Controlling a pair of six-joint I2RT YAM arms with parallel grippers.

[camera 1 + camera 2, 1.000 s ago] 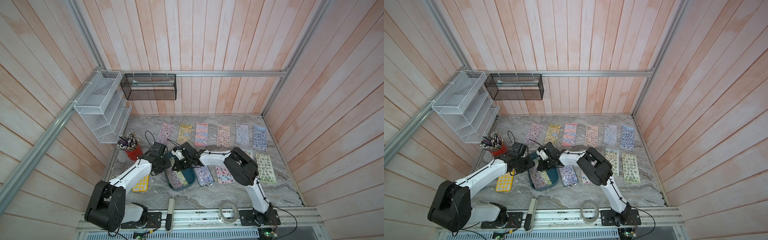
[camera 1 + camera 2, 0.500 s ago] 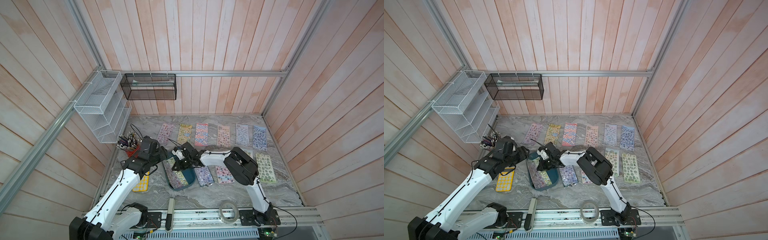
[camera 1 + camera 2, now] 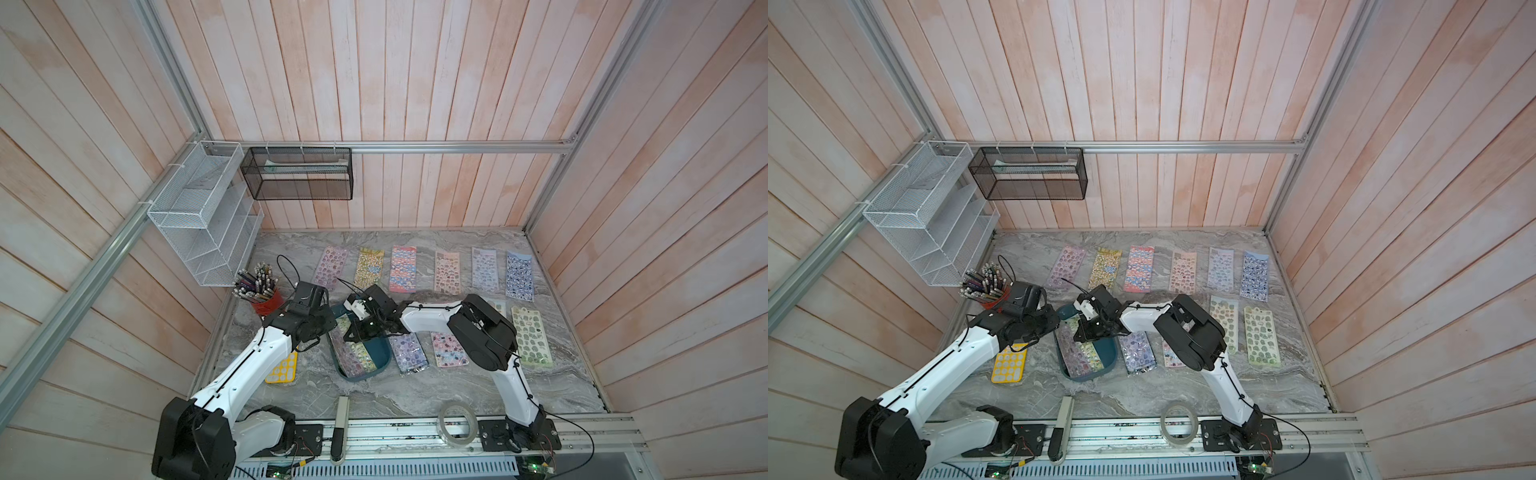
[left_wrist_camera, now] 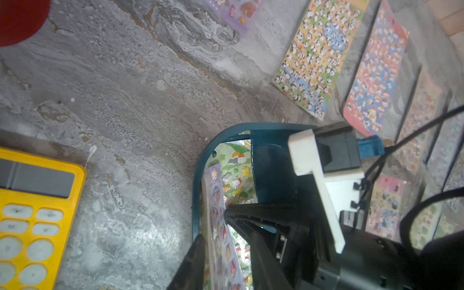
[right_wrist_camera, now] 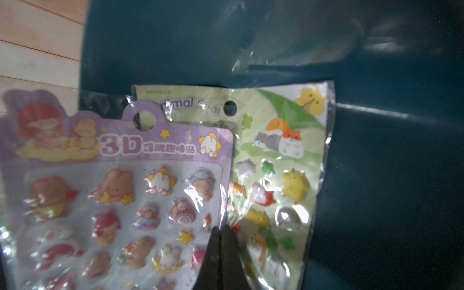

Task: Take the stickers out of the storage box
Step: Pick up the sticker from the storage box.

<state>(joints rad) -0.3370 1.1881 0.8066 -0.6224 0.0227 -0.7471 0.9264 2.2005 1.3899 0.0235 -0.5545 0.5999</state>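
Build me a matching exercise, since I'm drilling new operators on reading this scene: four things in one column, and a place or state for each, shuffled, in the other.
Things
1. storage box
2. red pencil cup
3. tape roll
4. black mesh basket

Places or states
a. hung on the back wall
b. at the front edge of the table
c. has sticker sheets inside
d. at the table's left edge

Pairs: 1-c, 2-d, 3-b, 4-a.
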